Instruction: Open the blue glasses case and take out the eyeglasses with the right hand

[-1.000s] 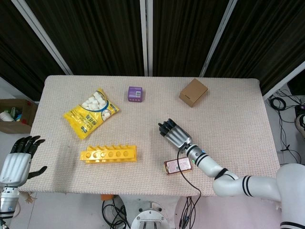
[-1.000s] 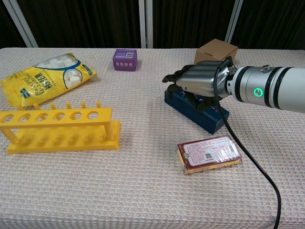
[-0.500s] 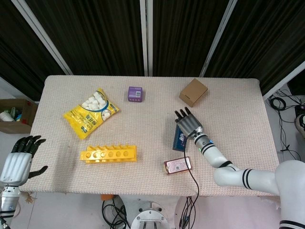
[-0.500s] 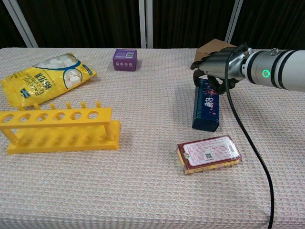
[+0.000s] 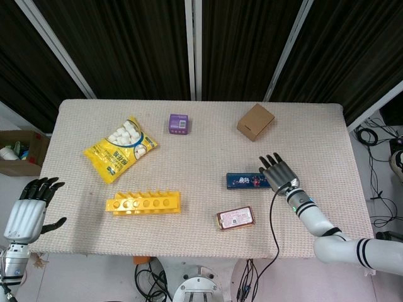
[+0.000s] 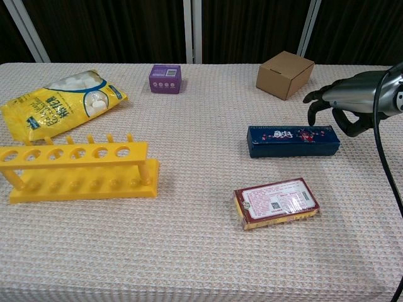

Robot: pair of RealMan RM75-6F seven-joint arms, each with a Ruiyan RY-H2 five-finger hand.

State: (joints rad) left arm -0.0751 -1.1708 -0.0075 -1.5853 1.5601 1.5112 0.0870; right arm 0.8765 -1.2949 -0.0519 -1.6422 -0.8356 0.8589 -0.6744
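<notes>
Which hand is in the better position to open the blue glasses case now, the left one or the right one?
The right hand. It hovers open at the end of the closed blue glasses case, while the left hand is off the table's left edge.

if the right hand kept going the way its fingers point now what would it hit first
Probably the brown cardboard box. In the head view the right hand points toward the far edge, in line with the brown cardboard box. The blue glasses case lies beside it, not ahead. Depth is unclear.

My right hand [image 5: 278, 172] has black fingers and a silver metal back, a thin black cable runs from its wrist, my forearm is white with black rings, and my left hand [image 5: 30, 211] shows black and white.
</notes>
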